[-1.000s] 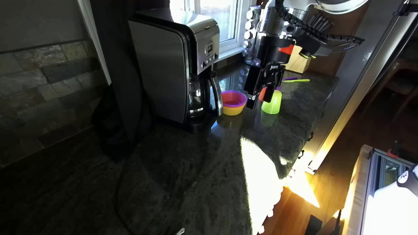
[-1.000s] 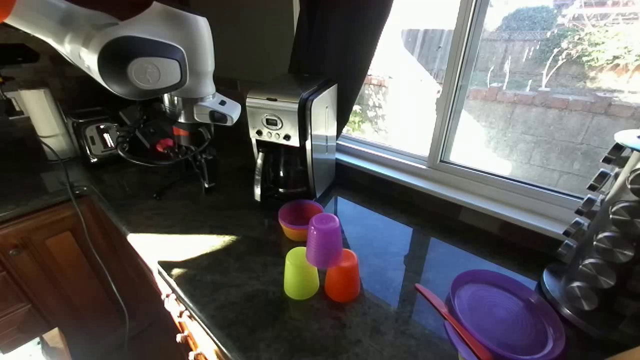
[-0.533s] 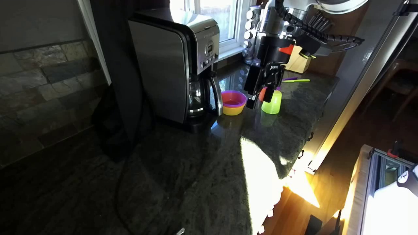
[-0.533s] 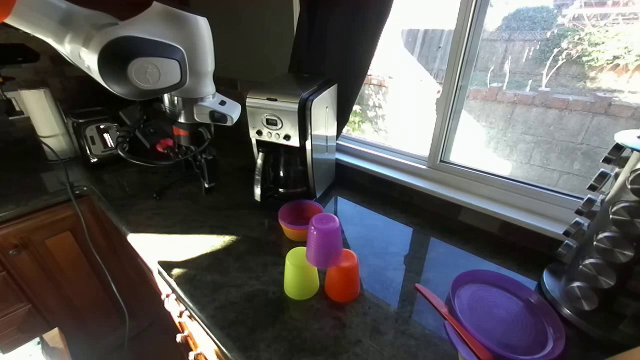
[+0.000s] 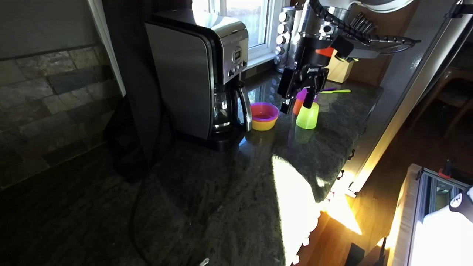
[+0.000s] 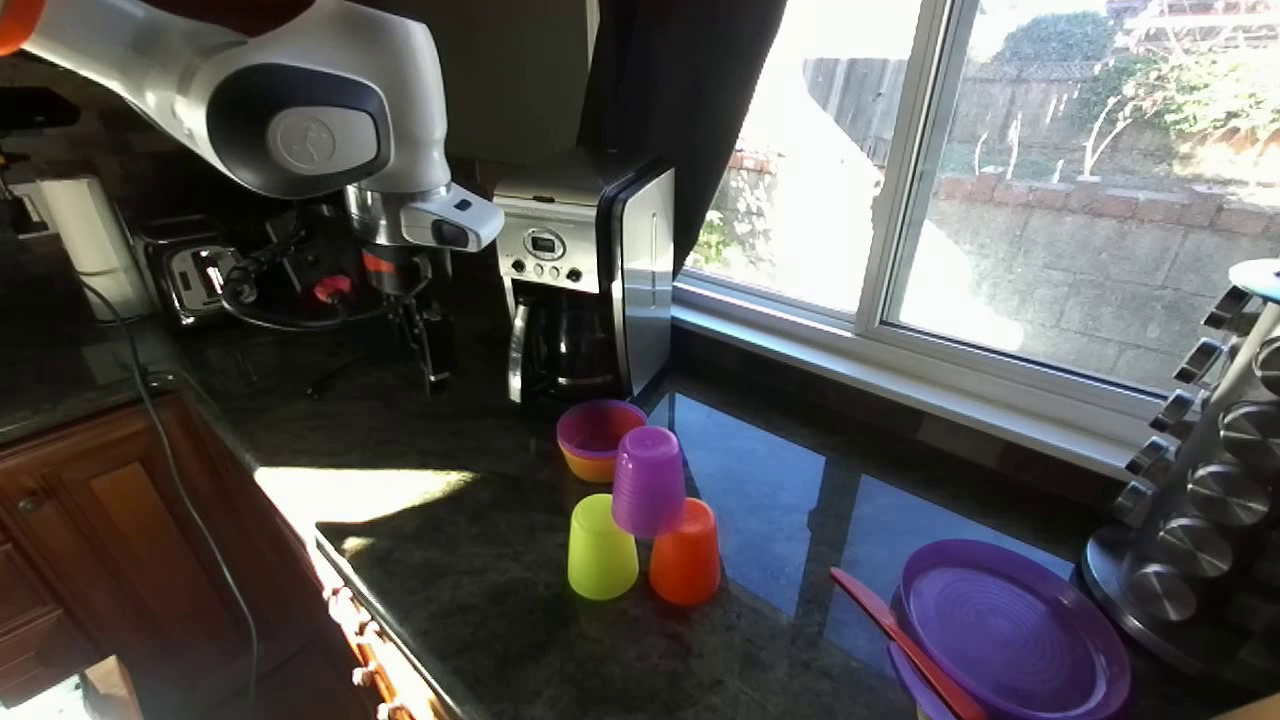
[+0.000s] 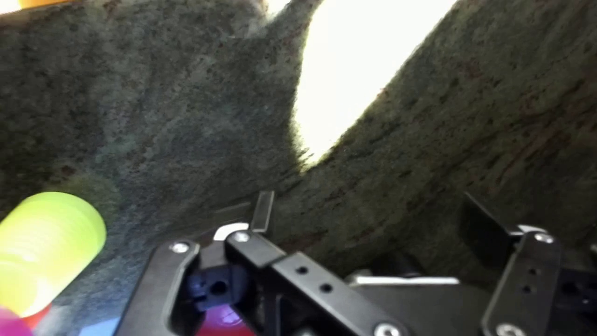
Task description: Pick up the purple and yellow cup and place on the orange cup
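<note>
In an exterior view, the purple cup [image 6: 648, 480] rests upside down across the tops of the lime-yellow cup [image 6: 602, 550] and the orange cup [image 6: 686, 560], which stand side by side upside down. All three also show in an exterior view, where the purple cup [image 5: 302, 94] and orange cup [image 5: 298, 107] are partly hidden behind the gripper, with the lime-yellow cup [image 5: 308, 116] in front. My gripper [image 7: 371, 217] is open and empty above the counter, apart from the cups. In the wrist view the lime-yellow cup [image 7: 56, 242] lies left of the jaws; the purple cup [image 7: 13, 323] is cut off at the corner.
A magenta-pink and yellow bowl [image 6: 590, 466] stands behind the cups, beside the coffee maker [image 6: 640, 270]. Purple plates [image 6: 1010, 630] with a red knife [image 6: 905, 640] and a spice rack [image 6: 1200, 500] stand to the right. A window is behind the counter.
The arm and open gripper have moved slightly right in one exterior view and up the picture in the other, and tilted a little. More of the purple cup now shows between the fingers. The cups have not moved.
</note>
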`<state>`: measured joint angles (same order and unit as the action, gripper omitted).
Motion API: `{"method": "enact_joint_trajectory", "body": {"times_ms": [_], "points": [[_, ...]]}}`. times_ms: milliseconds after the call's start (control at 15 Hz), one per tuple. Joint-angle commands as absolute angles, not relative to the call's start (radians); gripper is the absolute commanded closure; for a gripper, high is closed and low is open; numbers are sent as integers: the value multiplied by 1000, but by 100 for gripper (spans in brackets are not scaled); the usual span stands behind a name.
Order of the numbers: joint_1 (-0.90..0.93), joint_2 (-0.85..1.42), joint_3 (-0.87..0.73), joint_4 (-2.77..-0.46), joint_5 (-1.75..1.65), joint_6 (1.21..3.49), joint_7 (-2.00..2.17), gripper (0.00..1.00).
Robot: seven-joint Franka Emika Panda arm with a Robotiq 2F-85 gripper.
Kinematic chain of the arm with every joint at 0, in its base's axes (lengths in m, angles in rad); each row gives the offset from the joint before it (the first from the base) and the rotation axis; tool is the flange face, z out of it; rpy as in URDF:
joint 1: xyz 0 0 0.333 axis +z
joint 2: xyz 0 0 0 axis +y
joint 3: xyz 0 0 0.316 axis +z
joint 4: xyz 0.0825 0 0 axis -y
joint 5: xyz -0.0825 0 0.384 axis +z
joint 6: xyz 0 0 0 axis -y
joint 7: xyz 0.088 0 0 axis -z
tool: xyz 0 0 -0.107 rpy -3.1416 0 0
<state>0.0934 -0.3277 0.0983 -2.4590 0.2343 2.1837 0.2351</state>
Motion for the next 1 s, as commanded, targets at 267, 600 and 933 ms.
{"method": "enact_joint_trajectory", "body": {"times_ms": [267,600,933], "points": [[-79,-412,117,-2468,6,2234,510,0],[-157,-441,135,-2454,-254,2189,516,0],[-159,-434,108,-2453,-310,2205,493,0]]}}
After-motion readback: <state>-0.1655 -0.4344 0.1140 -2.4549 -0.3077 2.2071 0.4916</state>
